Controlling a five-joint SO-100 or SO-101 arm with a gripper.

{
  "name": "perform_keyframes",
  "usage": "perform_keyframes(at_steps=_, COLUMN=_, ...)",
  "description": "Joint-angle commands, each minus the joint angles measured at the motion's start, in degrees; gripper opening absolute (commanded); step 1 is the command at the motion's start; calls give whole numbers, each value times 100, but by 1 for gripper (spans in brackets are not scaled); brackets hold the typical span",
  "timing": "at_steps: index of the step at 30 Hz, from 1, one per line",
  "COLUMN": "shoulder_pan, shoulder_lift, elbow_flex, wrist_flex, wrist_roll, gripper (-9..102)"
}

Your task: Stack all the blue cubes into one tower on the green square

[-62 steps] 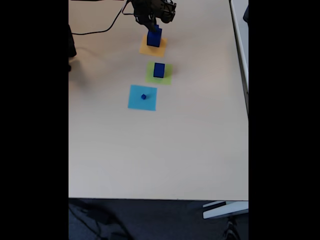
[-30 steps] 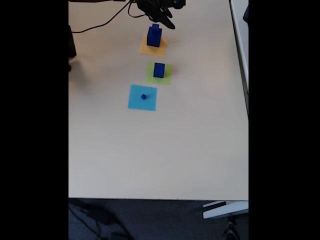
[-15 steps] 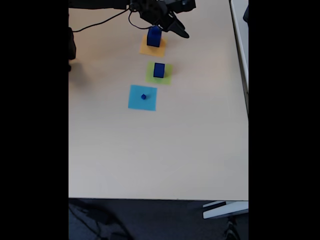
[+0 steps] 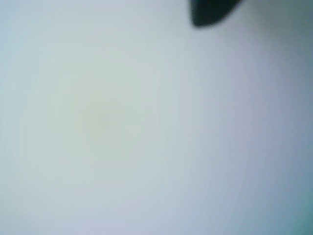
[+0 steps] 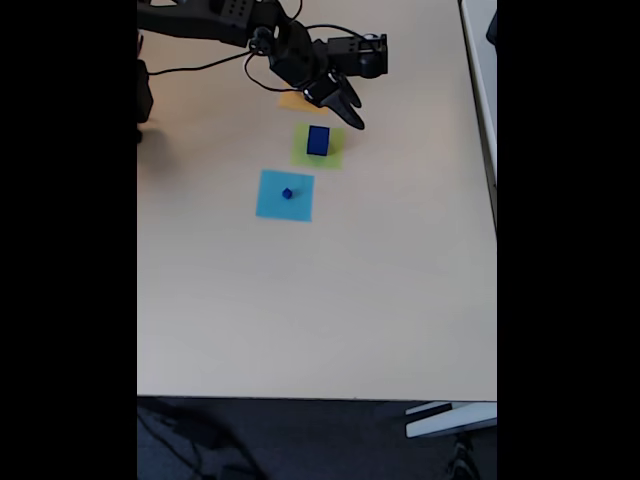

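In the fixed view a dark blue cube (image 5: 318,140) stands on the pale green square (image 5: 332,155). A tiny blue cube (image 5: 287,193) sits on the light blue square (image 5: 284,205). My gripper (image 5: 347,115) hangs just up and to the right of the cube on the green square. It is apart from the cube, its fingers are spread, and nothing is between them. The arm covers most of the orange-yellow square (image 5: 292,101) and hides whatever stands on it. The blurred wrist view shows pale table and one dark fingertip (image 4: 210,13) at the top edge.
The black arm (image 5: 215,20) reaches in from the top left with a cable (image 5: 190,68) trailing beside it. The table's right edge (image 5: 494,200) and front edge (image 5: 320,398) bound a wide bare beige area below the squares.
The gripper let go of the small cube on the stack at the orange-yellow square and rose. It then swung down and right towards the green square, and the arm now covers that stack.
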Motion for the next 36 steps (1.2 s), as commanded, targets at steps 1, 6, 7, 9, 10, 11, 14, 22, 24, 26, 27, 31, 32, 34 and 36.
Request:
perform_keyframes(at_steps=1, shoulder_pan=62, shoulder_lift=-9, elbow_flex=-220, wrist_flex=0, wrist_roll=-114, gripper=22)
perform_keyframes(at_steps=6, shoulder_pan=35, shoulder_lift=-9, elbow_flex=-193, wrist_flex=246, wrist_roll=79, gripper=24)
perform_keyframes(at_steps=7, shoulder_pan=53, shoulder_lift=-18, elbow_flex=-193, wrist_flex=308, wrist_roll=105, gripper=24)
perform_keyframes(at_steps=9, shoulder_pan=105, shoulder_lift=-70, elbow_flex=-202, wrist_flex=369, wrist_roll=88, gripper=24)
perform_keyframes(at_steps=10, shoulder_pan=141, shoulder_lift=-105, elbow_flex=-202, wrist_flex=431, wrist_roll=114, gripper=24)
perform_keyframes(at_steps=11, shoulder_pan=176, shoulder_lift=-132, elbow_flex=-202, wrist_flex=510, wrist_roll=141, gripper=24)
perform_keyframes(at_steps=14, shoulder_pan=272, shoulder_lift=-97, elbow_flex=-114, wrist_flex=738, wrist_roll=211, gripper=24)
perform_keyframes(at_steps=22, shoulder_pan=677, shoulder_lift=26, elbow_flex=316, wrist_flex=1143, wrist_roll=62, gripper=24)
perform_keyframes(at_steps=24, shoulder_pan=791, shoulder_lift=0, elbow_flex=360, wrist_flex=1239, wrist_roll=18, gripper=24)
perform_keyframes(at_steps=26, shoulder_pan=896, shoulder_lift=-44, elbow_flex=439, wrist_flex=1239, wrist_roll=-9, gripper=24)
perform_keyframes(at_steps=27, shoulder_pan=949, shoulder_lift=-79, elbow_flex=457, wrist_flex=1230, wrist_roll=-44, gripper=24)
perform_keyframes(at_steps=31, shoulder_pan=1099, shoulder_lift=-193, elbow_flex=545, wrist_flex=1187, wrist_roll=-62, gripper=23)
perform_keyframes(at_steps=32, shoulder_pan=1116, shoulder_lift=-211, elbow_flex=598, wrist_flex=1151, wrist_roll=-35, gripper=23)
perform_keyframes(at_steps=34, shoulder_pan=1151, shoulder_lift=-246, elbow_flex=729, wrist_flex=1072, wrist_roll=18, gripper=23)
perform_keyframes(at_steps=36, shoulder_pan=1169, shoulder_lift=-334, elbow_flex=773, wrist_flex=1002, wrist_roll=9, gripper=23)
